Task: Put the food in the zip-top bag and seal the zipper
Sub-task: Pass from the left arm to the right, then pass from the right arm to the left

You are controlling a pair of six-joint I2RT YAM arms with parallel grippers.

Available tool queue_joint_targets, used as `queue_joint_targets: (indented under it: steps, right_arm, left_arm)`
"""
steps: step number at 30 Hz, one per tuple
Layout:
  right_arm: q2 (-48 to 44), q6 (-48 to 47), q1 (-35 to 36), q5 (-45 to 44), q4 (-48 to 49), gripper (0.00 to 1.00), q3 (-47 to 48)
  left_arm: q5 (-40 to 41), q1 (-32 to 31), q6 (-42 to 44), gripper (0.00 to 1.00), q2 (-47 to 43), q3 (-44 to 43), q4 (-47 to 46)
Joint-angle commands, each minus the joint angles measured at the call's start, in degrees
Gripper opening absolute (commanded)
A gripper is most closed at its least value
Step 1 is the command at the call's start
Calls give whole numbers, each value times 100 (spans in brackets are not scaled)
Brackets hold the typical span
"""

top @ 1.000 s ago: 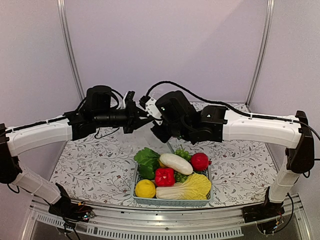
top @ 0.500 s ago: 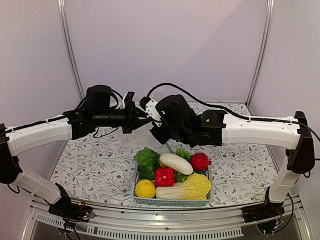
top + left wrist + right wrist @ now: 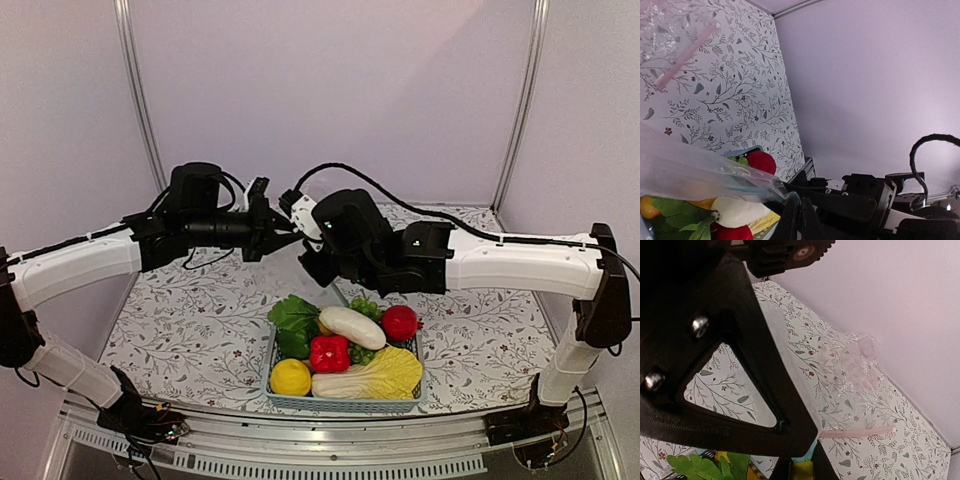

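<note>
**Risks.** I judge the main hazard to be the bag (image 3: 700,170) slipping from the left fingers (image 3: 799,220). Only a thin edge of film appears pinched there, and a sideways tug from the right fingers (image 3: 800,467) could strip it out. In the overhead view the two sets of fingers sit very close together at centre frame, so a small misjudged move could knock them together. A sagging or collapsed mouth would also leave no opening for loading.

**Left fingers.** These sit at the bottom centre of the left wrist view, clenched with almost no gap. The clear film runs in from the left edge and tapers into them, which I read as a grasp on the bag at its mouth. The teal zipper (image 3: 757,186) lies in that film just left of the tips.

**Right fingers.** These sit at the bottom centre of the right wrist view and are largely masked by dark hardware. Teal and yellow show between them, but I cannot tell whether they are closed on anything.

**Bag.** It is held aloft. Crinkled film carrying a pink strip (image 3: 855,432) shows right of centre in the right wrist view. In the overhead view the bag is too clear to trace.

**Food.** The food (image 3: 345,345) is heaped in the blue basket (image 3: 345,404) at lower centre of the overhead view, below the fingers. I see none inside the bag. The basket stands on the leaf-patterned surface (image 3: 180,320).
</note>
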State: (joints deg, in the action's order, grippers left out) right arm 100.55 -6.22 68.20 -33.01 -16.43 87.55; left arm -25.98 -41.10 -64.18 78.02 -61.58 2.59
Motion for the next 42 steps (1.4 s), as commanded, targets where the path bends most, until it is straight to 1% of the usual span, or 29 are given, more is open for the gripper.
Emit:
queue_joint_targets:
  steps: [1, 2, 4, 5, 6, 9, 11, 14, 16, 18, 19, 21, 23, 26, 32, 36, 42]
  right_arm:
    - [-288, 288, -19, -74, -391, 6, -160]
    - [-354, 334, -24, 9, -343, 6, -152]
    - [-445, 455, -75, 257, -264, 6, -154]
    - [-512, 558, -106, 406, -218, 6, -177]
    - [-553, 643, -163, 595, -169, 6, -220]
    - [-765, 1063, -381, 1222, 52, 6, -446]
    - [-920, 1261, -541, 1749, 210, 6, -633]
    - [-1174, 1582, -825, 2702, 441, 6, -864]
    - [-1314, 1750, -1018, 3413, 602, 7, -994]
    - [-1392, 1864, -1186, 4074, 655, 7, -1013]
    - [-1417, 1945, -1256, 4323, 651, 7, -997]
    - [-1439, 2012, -1332, 4725, 651, 7, -978]
    - [-1451, 2051, -1353, 4936, 633, 7, -952]
    - [-1460, 2067, -1354, 5206, 627, 7, -918]
    - [-1471, 2024, -1354, 5591, 452, 8, -815]
    - [-1484, 1951, -1354, 5708, 332, 8, -793]
    - [-1446, 1873, -1354, 5925, 140, 8, -712]
  left_arm:
    - [-8, 276, 437, 12, -78, -355, 94]
    - [-35, 278, 550, 18, -80, -384, 187]
    - [0, 291, 795, 38, -144, -436, 420]
    - [64, 314, 945, 45, -207, -448, 572]
    - [154, 340, 1078, 50, -297, -455, 725]
    - [456, 472, 1574, 62, -616, -452, 1234]
    - [638, 566, 1995, 68, -854, -415, 1555]
    - [795, 586, 3089, 74, -1198, -381, 1848]
    - [579, 566, 3944, 77, -1372, -381, 1935]
    - [252, 533, 4681, 78, -1463, -435, 2029]
    - [-97, 514, 5042, 78, -1468, -493, 2067]
    - [-513, 434, 5743, 79, -1437, -636, 2168]
    - [-609, 346, 6233, 80, -1341, -788, 2270]
    - [-595, 231, 6744, 81, -1040, -1127, 2562]
    - [-674, -133, 7399, 81, -381, -1769, 3035]
    - [-892, -170, 7516, 74, -104, -1949, 3210]
    - [-1058, -170, 7455, 63, 279, -2227, 3488]
